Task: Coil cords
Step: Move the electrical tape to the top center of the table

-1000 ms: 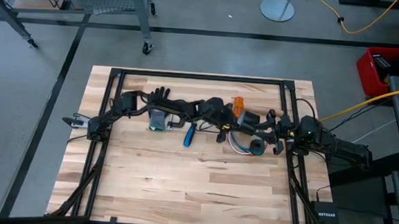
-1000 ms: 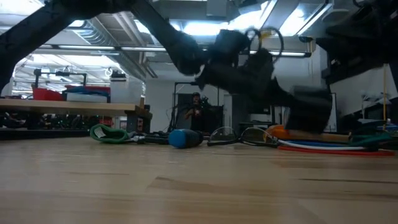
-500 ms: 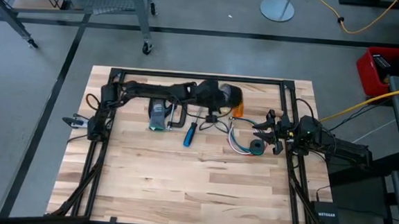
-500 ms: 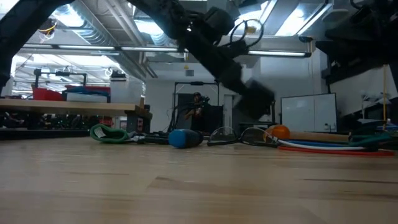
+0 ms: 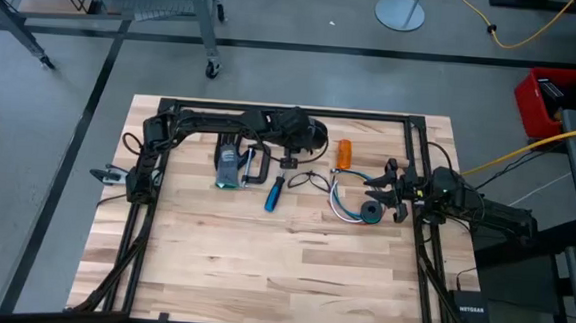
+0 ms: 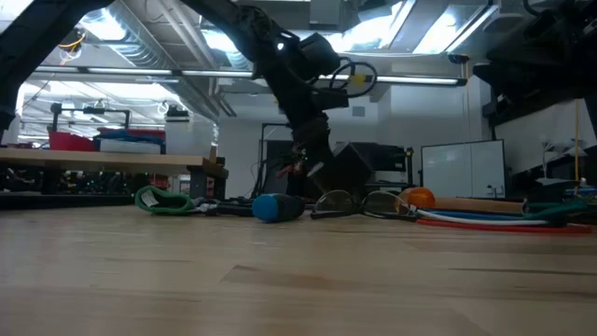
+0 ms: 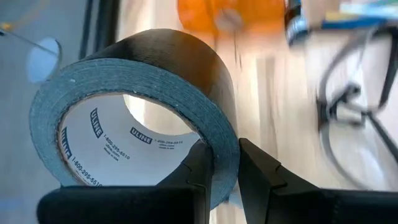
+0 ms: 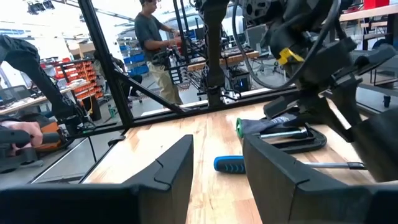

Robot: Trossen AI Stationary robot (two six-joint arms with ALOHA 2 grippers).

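The cords (image 5: 344, 201), thin white, blue and red wires, lie loose on the table at the middle right; they also show in the low view (image 6: 466, 222). My left gripper (image 5: 305, 134) is near the table's far edge, shut on a dark grey tape roll (image 7: 149, 87). My right gripper (image 5: 379, 190) is open and empty, just to the right of the cords, and its fingers (image 8: 174, 168) point toward the table's left. My left gripper holds the tape roll by its wall (image 7: 225, 146), with one finger inside the white core and one outside on the dark tape. In the low view the roll (image 6: 347, 170) hangs below the gripper, clear of the table.
A small dark ring (image 5: 370, 212) lies by the cords. An orange thing (image 5: 344, 153), glasses (image 5: 308, 180), a blue-handled screwdriver (image 5: 273, 193), a black clamp (image 5: 250, 169) and a grey-green item (image 5: 228, 164) lie across the table's far half. The near half is bare wood (image 5: 281, 271).
My left gripper has gone from the table's middle, beside the cords, toward the far edge and somewhat to the left, carrying the tape roll clear of the table. The cords and my right gripper have stayed where they were.
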